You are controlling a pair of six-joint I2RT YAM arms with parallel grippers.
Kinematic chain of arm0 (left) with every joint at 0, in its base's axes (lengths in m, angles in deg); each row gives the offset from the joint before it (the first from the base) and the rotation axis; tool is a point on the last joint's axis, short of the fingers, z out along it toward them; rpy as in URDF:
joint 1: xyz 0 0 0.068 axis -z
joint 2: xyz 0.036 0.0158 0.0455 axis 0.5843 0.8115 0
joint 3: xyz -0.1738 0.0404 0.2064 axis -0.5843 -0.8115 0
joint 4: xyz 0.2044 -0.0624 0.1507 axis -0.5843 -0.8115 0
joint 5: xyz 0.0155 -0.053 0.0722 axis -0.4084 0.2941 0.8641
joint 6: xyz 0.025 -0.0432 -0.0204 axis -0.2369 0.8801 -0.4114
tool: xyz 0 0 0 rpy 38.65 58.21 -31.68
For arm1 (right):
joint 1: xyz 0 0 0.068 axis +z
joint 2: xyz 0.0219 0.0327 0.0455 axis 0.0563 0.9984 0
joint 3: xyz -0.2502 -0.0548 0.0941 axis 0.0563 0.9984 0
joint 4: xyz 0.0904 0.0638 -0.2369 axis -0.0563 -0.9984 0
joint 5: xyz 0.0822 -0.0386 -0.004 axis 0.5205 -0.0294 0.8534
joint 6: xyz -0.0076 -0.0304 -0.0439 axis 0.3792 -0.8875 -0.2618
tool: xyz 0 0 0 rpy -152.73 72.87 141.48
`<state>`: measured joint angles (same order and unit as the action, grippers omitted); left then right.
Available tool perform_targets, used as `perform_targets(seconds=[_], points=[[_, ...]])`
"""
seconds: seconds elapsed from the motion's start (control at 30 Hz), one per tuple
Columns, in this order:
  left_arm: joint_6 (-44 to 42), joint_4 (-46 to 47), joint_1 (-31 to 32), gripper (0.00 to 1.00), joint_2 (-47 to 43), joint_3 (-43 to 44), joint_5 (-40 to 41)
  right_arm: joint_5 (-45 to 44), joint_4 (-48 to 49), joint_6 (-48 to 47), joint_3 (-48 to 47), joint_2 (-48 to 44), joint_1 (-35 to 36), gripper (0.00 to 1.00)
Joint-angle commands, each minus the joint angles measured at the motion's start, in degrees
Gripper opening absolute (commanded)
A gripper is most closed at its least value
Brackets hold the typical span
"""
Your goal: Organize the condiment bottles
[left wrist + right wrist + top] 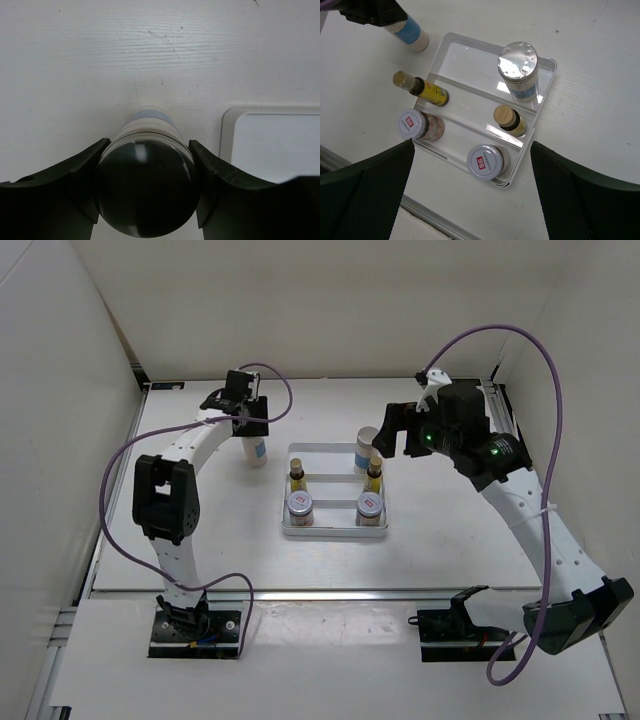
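A white table (pixel 450 540) is seen, boxed in by white walls (pixel 320 300). The grey tray (pixel 335 533) is set mid-table. One tall white bottle (pixel 366 443) is kept in its far right corner, the left amber bottle (pixel 297 477) and right amber bottle (pixel 374 476) mid-row, and the left jar (pixel 301 505) and right jar (pixel 370 505) nearest. The left arm is stretched forward, with the left gripper (pixel 243 410) clamped on the second white bottle (pixel 257 450) just left of the tray. The right gripper (pixel 395 435) is held spread above the far right corner.

White btl (pixel 257 451) cap under left claw (pixel 250 430) (top cam)
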<state>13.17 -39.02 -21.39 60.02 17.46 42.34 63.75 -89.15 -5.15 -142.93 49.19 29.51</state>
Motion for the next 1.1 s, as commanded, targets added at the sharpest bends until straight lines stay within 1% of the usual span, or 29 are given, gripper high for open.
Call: perform_targets(seconds=[0.0, 0.07, 0.17, 0.3, 0.33, 0.53, 0.67, 0.93, 1.07], points=[[-0.4, -3.0, 0.5, 0.42, -8.1, 4.1, -0.9, 0.8, -1.7, 0.6, -0.6, -1.9, 0.2, 1.00], [-0.4, -3.0, 1.1, 0.42, -10.4, 5.4, -2.2, 0.8, -2.2, 0.6, -0.1, -3.6, 0.2, 1.00], [-0.4, -3.0, 2.2, 0.42, -13.4, 7.2, -8.7, 0.1, -2.2, 1.2, 2.2, -6.1, 0.2, 1.00], [-0.4, -3.0, 4.7, 0.42, -14.2, 8.5, -17.5, 0.1, -2.7, 2.2, 4.4, -8.2, 0.2, 1.00], [-0.4, -3.0, 6.0, 0.42, -13.4, 9.0, -18.2, 0.1, -3.3, 2.2, 5.1, -9.0, 0.2, 1.00], [-1.1, -3.0, 9.2, 0.42, -8.3, 9.5, -17.7, -0.5, -5.1, 2.7, 5.7, -10.6, 0.2, 1.00], [-1.1, -3.0, 10.9, 0.43, -5.0, 9.5, -15.3, -1.1, -6.2, 2.2, 4.6, -11.2, 0.2, 1.00], [-2.4, -3.0, 13.8, 0.43, -2.3, 8.4, -9.7, -2.3, -7.4, 1.7, 5.2, -12.4, 0.2, 1.00], [-2.9, -3.0, 14.4, 0.47, -1.0, 8.4, -8.2, -2.3, -7.4, 1.7, 5.3, -12.4, 0.2, 1.00]])
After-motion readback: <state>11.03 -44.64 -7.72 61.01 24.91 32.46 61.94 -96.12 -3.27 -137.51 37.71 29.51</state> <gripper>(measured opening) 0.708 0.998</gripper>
